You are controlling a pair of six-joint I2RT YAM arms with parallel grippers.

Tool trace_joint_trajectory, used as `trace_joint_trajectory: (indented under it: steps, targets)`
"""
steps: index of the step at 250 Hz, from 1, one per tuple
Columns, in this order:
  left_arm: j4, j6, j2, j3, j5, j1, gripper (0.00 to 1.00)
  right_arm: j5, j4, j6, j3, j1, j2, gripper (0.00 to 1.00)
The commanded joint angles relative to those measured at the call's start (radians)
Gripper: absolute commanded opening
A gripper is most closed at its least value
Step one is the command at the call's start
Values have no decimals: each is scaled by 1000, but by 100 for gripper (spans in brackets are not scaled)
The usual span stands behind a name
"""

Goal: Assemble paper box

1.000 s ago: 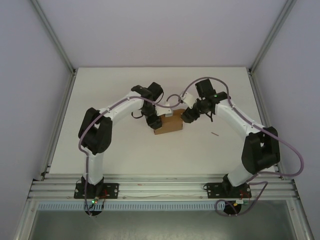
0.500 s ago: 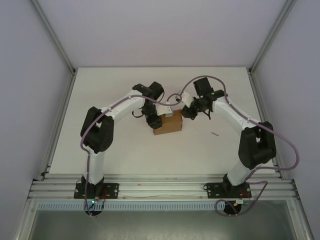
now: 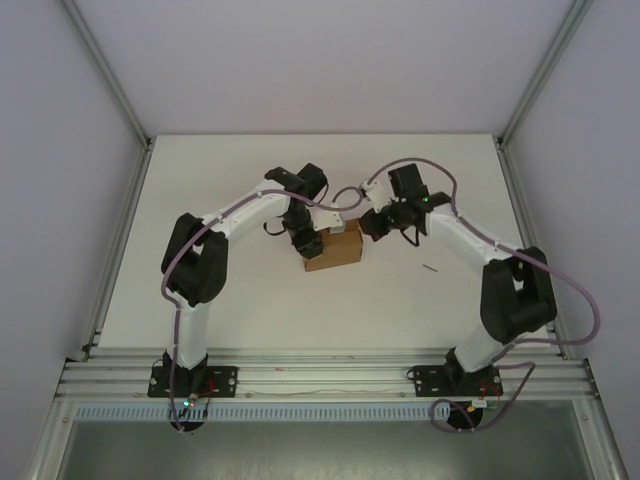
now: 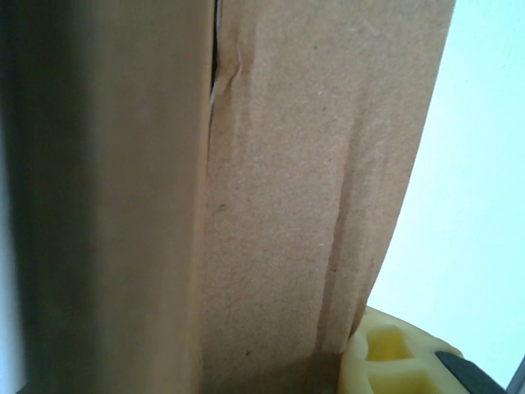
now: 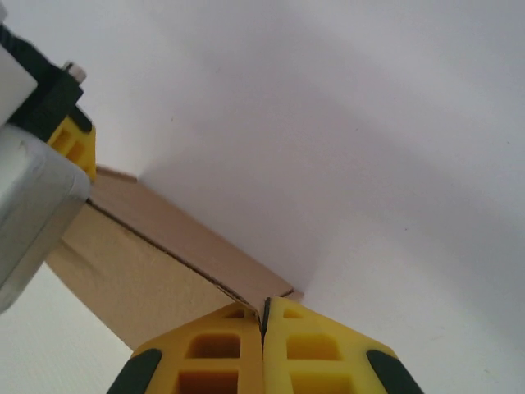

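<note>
The paper box (image 3: 338, 247) is a small brown cardboard box standing in the middle of the table. My left gripper (image 3: 307, 238) is at its left side, shut on a cardboard wall. In the left wrist view that wall (image 4: 312, 205) runs up between the jaws, and one yellow finger (image 4: 394, 361) shows at the bottom right. My right gripper (image 3: 369, 224) is at the box's far right corner. Its yellow fingers (image 5: 320, 345) are pressed together, pinching the thin edge of a flap (image 5: 189, 238) at the right gripper (image 5: 262, 318).
A small dark stick (image 3: 430, 268) lies on the white table (image 3: 200, 200) to the right of the box. The left gripper's grey and black body (image 5: 33, 189) stands close to the left of the right wrist. Metal frame posts (image 3: 125, 215) border the table.
My right gripper has closed and shifted a little left and away from me, onto the box's far right corner. The left gripper has kept its hold and place.
</note>
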Motion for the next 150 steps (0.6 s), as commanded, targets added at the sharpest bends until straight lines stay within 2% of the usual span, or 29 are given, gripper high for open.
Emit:
trace_joint_trajectory:
  steps: [1, 17, 59, 78, 126, 150]
  targets:
    - [65, -14, 31, -5, -19, -7, 24, 80, 215, 374, -135, 54, -69, 0]
    - [71, -12, 29, -7, -11, -7, 24, 145, 305, 420, -223, 87, -106, 0]
    - [73, -15, 32, 2, -8, -7, 25, 203, 446, 482, -360, 97, -124, 0]
    - [77, -21, 32, 1, -16, -7, 26, 244, 442, 493, -380, 96, -112, 0]
    - [88, -43, 24, -4, -29, -7, 26, 215, 477, 569, -434, 104, -114, 0]
    - [89, -47, 25, -3, -34, -8, 26, 217, 426, 606, -424, 105, -125, 0]
